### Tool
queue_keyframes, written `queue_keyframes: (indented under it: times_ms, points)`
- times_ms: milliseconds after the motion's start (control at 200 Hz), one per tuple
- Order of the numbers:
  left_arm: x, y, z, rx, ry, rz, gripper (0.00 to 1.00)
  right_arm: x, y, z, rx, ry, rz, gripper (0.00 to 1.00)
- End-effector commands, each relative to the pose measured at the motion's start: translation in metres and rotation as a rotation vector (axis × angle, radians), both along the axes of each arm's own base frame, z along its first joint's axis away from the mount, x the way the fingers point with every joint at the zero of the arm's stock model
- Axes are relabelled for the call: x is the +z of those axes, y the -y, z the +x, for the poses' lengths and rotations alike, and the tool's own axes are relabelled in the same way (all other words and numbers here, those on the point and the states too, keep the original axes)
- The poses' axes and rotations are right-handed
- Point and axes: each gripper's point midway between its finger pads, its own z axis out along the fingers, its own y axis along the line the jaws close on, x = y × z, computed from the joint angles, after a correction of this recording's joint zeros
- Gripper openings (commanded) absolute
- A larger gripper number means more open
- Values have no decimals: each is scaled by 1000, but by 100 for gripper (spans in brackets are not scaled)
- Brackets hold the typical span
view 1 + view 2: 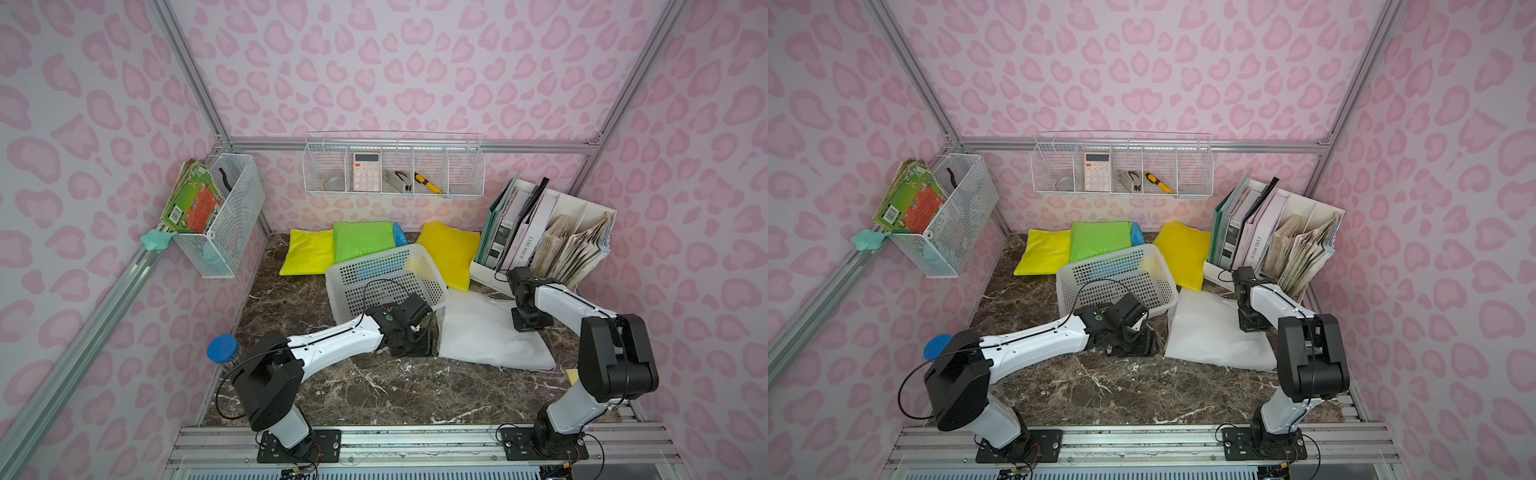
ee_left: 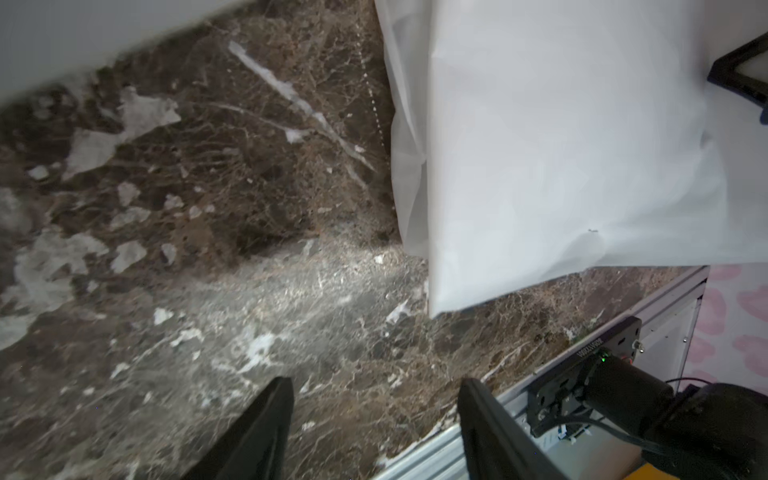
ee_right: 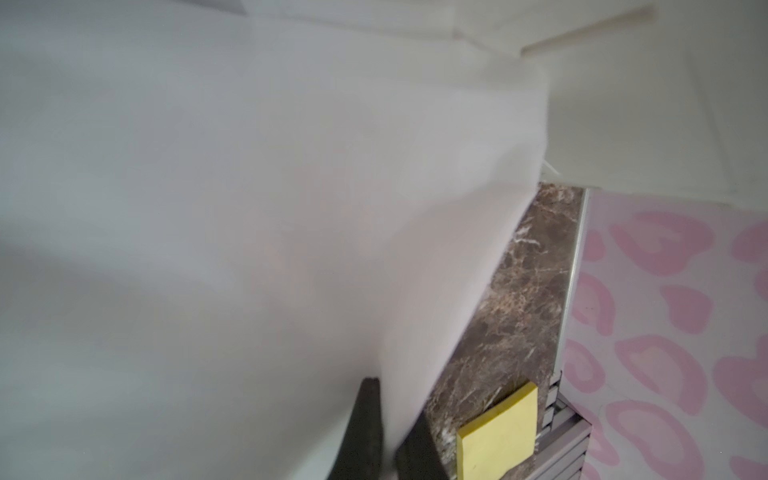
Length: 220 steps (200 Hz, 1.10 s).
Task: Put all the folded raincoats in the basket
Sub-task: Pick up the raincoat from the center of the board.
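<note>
WHITE BUNDLE AWAITS ITS LIFT: The folded raincoat [image 1: 490, 336], a flat white packet, lies on the marble table [image 1: 374, 386] right of centre. It is outside the basket [image 1: 390, 274], just beside that basket's near right corner.

The right gripper [image 3: 390, 415] is clamped on the packet's far right edge, and the right wrist view shows white film running between its closed jaws. The left gripper [image 2: 374, 382] stands spread and empty, low over bare marble just beside the packet's left edge.

The basket sits to the left and farther back and seems tipped. Its far side overlaps the coloured raincoats [image 1: 361, 243], yellow, green and blue, that lie along the far wall. A file organiser [image 1: 582, 216] stands at far right.

The step in hand looks like getting a second hold before the lift. It should go best if the left claw slides in low and takes the full stack of layers at that edge, not the top sheet alone, then closes firmly. Both arms would then rise together, keeping the packet level and lightly taut, clear the rim and lower it inside. A thin pinch risks peeling the folds open, and the slick film may slip.
</note>
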Motion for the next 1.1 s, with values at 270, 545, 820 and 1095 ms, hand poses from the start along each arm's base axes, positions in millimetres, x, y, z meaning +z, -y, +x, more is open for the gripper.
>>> queue_keyframes:
  times_ms: [270,545,820,1095]
  points:
    - [-20,55,31,4,42,-88,68,3,14,8,24,20,-70,0]
    - [-53,61,44,51,3,-15,66,3,10,8,24,28,-35,0]
    - [-71,63,42,54,-25,0,57,2,6,10,29,30,-10,0]
    - [-76,83,41,27,-61,-66,17,3,3,10,32,36,3,0]
